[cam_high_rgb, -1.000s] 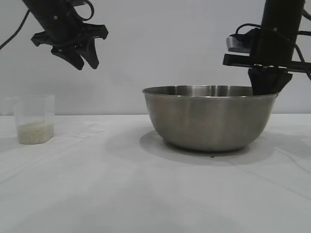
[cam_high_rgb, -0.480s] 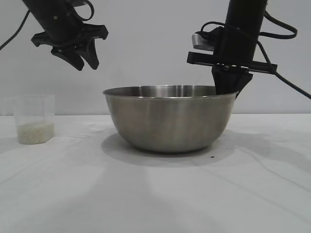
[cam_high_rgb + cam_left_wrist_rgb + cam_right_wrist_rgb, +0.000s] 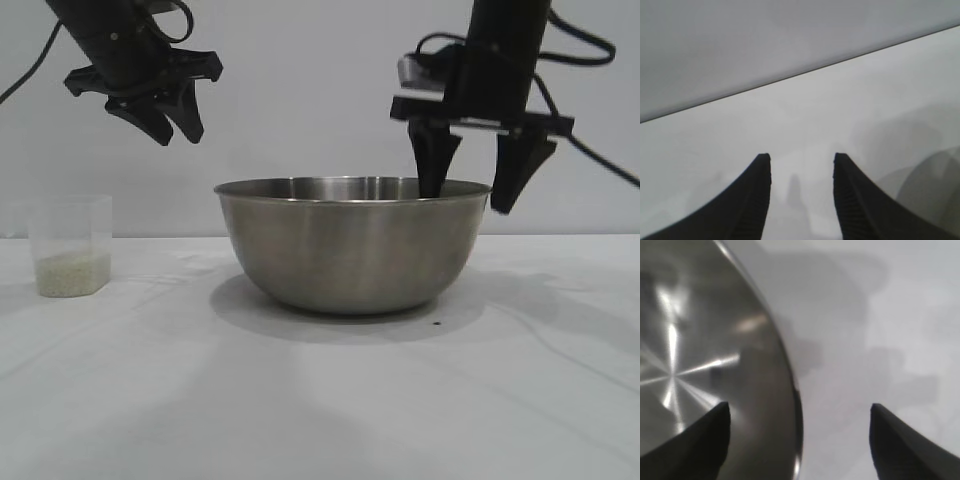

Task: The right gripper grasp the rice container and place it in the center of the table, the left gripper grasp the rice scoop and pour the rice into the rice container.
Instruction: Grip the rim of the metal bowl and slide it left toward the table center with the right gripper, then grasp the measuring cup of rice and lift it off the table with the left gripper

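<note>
Steel fills the middle of the exterior view: the large round brushed-metal rice container (image 3: 352, 245) sits on the plain white matte table (image 3: 320, 400), directly below the right gripper (image 3: 478, 185). That black claw-like gripper hangs over the bowl's rim with its fingers spread wide apart, one finger dipping inside the rim and the other outside it, gripping nothing. The right wrist view alone shows the bowl's shiny inner floor (image 3: 700, 355), with the thin rim passing between the two dark fingertips (image 3: 695, 445).

Well to the side of the left gripper (image 3: 170, 125) and far beneath it stands the small translucent frosted plastic rice scoop (image 3: 70, 245), holding a low pale layer of rice (image 3: 72, 272). The left gripper hangs high in the air, fingers partly apart and empty; its wrist view (image 3: 801, 192) shows only bare table and soft shadows between them.

Behind the table runs a plain pale grey wall (image 3: 320, 80).
</note>
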Available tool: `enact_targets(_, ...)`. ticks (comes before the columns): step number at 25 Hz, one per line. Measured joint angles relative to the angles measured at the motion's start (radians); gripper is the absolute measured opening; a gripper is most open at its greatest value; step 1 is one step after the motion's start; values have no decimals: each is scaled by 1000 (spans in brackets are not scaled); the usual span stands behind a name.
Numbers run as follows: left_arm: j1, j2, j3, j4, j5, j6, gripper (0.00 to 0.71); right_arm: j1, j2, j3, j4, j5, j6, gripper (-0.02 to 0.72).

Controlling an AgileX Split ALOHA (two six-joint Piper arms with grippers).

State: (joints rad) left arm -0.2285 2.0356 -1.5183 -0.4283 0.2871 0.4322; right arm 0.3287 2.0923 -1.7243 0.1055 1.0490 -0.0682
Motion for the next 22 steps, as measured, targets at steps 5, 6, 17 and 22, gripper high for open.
enact_targets(5,0,0,0,0,0,0,239,0,-152,16,-35,0,-2,508)
enact_targets(6,0,0,0,0,0,0,239,0,-192,50,-35,-18,-2,508)
enact_targets(17,0,0,0,0,4,0,239,0,-882,923,-69,-646,-8,508)
enact_targets(22,0,0,0,-2,4,0,239,0,-1204,1037,-77,-560,-10,508)
